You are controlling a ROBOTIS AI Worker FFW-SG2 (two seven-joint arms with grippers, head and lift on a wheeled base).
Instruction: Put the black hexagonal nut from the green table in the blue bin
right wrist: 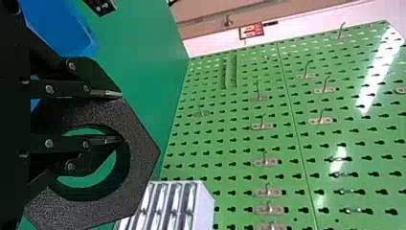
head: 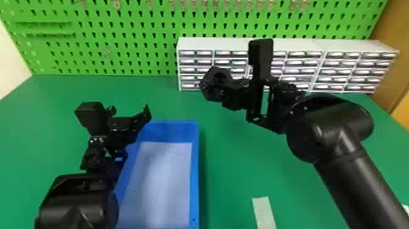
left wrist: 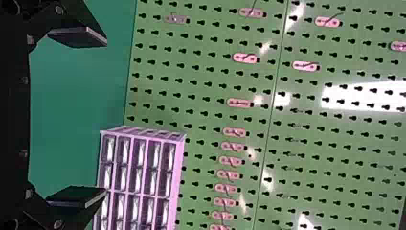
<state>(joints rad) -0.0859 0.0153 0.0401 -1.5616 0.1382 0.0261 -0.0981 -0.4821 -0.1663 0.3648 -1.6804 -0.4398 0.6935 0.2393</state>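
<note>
The right claw (right wrist: 119, 116) is clamped on the black hexagonal nut (right wrist: 139, 160) – the nut's wall sits between its fingers, and one of them appears to pass through the hole. Claw and nut are up above the bench (head: 232, 170), in front of the drawer cabinet (head: 350, 88). From that claw, the blue bin (head: 195, 170) lies lower, to its left and nearer the robot. The left claw (left wrist: 106, 117) has its fingers wide apart, with nothing between them, by the bin's left side.

The step in hand looks to be the carry over to the bin. It is best done at this height, swinging left and back toward the robot without tilting the wrist much, as the nut is held by one side only and could pivot. Aim for the right half of the bin – the left claw crowds the other edge and a knock is possible. Once the whole nut is inside the rim, lower it near the bottom, then part the fingers gently so the inner one slips free of the hole.
</note>
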